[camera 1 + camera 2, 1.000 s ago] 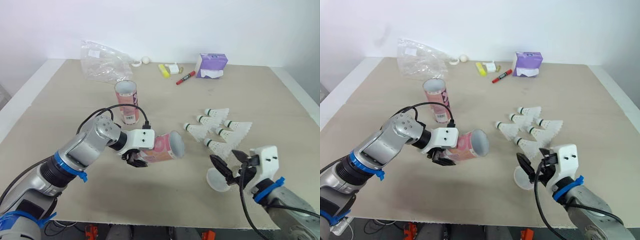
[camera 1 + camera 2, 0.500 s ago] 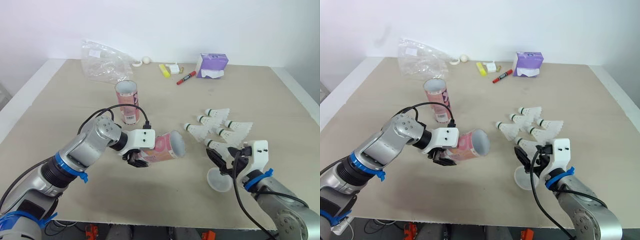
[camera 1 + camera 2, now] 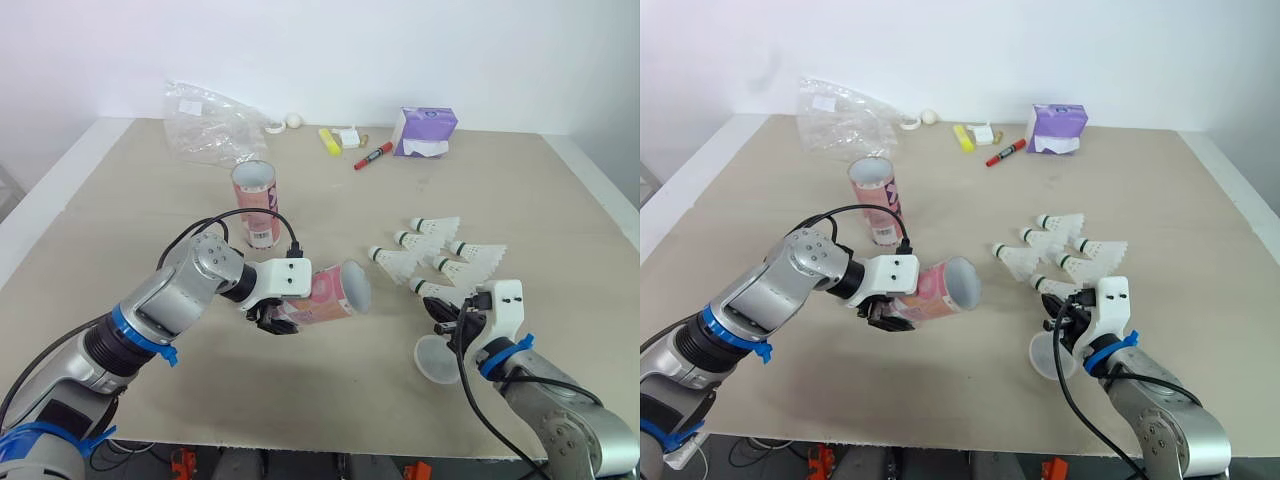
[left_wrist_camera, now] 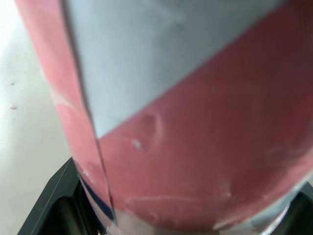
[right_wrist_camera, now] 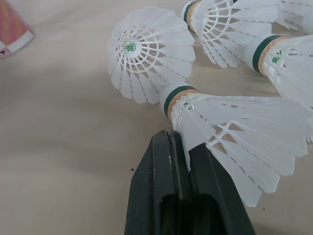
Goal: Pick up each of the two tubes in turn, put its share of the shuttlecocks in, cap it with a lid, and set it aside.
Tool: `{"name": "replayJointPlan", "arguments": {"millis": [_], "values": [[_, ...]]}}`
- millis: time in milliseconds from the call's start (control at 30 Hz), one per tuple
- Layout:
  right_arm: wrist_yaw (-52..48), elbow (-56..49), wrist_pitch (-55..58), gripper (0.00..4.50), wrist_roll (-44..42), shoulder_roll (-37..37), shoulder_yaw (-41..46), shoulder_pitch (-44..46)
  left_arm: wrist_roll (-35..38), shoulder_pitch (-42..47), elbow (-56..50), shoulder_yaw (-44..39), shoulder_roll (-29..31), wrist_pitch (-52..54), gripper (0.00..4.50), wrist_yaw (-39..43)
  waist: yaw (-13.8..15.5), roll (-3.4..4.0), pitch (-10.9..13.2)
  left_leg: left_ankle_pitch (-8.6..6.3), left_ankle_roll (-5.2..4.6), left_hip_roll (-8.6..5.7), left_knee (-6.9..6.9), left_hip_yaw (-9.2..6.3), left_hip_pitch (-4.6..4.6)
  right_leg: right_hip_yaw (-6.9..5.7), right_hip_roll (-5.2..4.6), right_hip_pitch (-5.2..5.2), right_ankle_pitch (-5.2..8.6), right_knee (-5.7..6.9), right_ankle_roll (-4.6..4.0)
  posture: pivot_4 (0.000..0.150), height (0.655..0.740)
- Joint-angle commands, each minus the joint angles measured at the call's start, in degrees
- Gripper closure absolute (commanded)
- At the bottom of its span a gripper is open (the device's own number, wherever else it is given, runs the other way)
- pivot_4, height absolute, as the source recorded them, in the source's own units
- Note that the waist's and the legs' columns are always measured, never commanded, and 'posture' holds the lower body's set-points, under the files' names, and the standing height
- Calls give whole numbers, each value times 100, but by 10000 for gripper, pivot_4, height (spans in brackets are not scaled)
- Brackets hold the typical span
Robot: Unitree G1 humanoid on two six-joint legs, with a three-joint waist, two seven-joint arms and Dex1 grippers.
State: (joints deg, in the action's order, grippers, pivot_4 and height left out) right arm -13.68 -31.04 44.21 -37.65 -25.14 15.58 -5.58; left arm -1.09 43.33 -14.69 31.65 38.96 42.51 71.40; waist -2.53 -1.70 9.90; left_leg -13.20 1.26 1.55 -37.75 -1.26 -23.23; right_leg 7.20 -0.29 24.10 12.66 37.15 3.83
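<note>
Two tubes are in play. Toward the left, the upright tube [image 3: 254,203] stands open on the counter [image 3: 120,230], just ahead of the left arm. The left gripper [image 3: 270,318] is clenched round the held tube [image 3: 325,293], which hangs just above the counter. It is tipped on its side with its open mouth facing right, toward the shuttlecocks [image 3: 440,255]. Whether anything is inside it I cannot tell.

Further right, the six shuttlecocks lie in a loose cluster with their corks pointing left. The right gripper [image 5: 180,141] is at the nearest shuttlecock [image 5: 230,132], its fingers pressed together on the edge of the feather skirt, just behind the green-banded cork. A translucent lid [image 3: 437,358] lies on the counter just beneath that wrist.

The step in hand looks like loading the held tube, probably near its start, with one shuttlecock gripped and the rest waiting. The next move likely calls for lifting it clear of its neighbours, carrying it left and lining the cork up with the tube's mouth. The pinch on thin feathers looks slight, so the shuttlecock may slip or turn. The neighbours just beside it could be dragged along.

At the far edge lie a plastic bag [image 3: 205,122], a ball [image 3: 293,120], a yellow marker [image 3: 327,141], a red marker [image 3: 371,156] and a tissue pack [image 3: 424,131], all well apart from the work. Nothing stands between the gripped shuttlecock and the tube.
</note>
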Motion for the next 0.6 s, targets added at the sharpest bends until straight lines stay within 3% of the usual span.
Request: {"name": "replayJointPlan", "arguments": {"millis": [33,133,267,333,367,467,600], "values": [[-253,-302,-198,44611,-4,-173,83,13,5,-42,-21,59,-80,-55,12863,-85,0,0,0,0,0,-1,0,0,0,0,0,0,0,0,0,1500,7400],[-571,-762,-179,44611,-231,-479,310,-78,-3,-22,72,57,-95,-108,12863,-88,2,8,2,0,0,-3,-1,0,-1,2,-2,0,2,0,2,1500,7400],[-1502,-1336,-412,44611,-440,-1421,876,-141,-6,19,223,52,-127,-189,12863,-70,5,16,-2,0,0,-9,-4,-2,-2,5,-5,-4,3,-1,9,1500,7400],[-2540,-1583,-979,44611,-300,-2208,1163,-9,32,43,323,55,-180,-183,12863,-29,5,13,-3,0,0,-7,-14,-26,14,-5,5,-30,4,-6,8,1500,7400],[-2887,-1656,-1171,44611,-209,-2486,1191,56,62,47,346,60,-193,-141,12863,7,3,53,6,0,0,-8,-20,-27,13,-5,5,-31,4,-7,8,1500,7400],[-3342,-1700,-1561,44611,66,-2985,926,248,67,38,324,119,-155,-63,12863,119,-8,52,4,3,-5,-27,-35,-22,16,11,-3,-42,2,-8,19,1500,7400],[-3357,-1698,-1755,44611,289,-3134,313,786,31,46,309,130,-165,13,12863,94,-7,31,2,3,-5,-26,-33,-39,18,-1,-2,-52,6,-11,16,1500,7400]]}}
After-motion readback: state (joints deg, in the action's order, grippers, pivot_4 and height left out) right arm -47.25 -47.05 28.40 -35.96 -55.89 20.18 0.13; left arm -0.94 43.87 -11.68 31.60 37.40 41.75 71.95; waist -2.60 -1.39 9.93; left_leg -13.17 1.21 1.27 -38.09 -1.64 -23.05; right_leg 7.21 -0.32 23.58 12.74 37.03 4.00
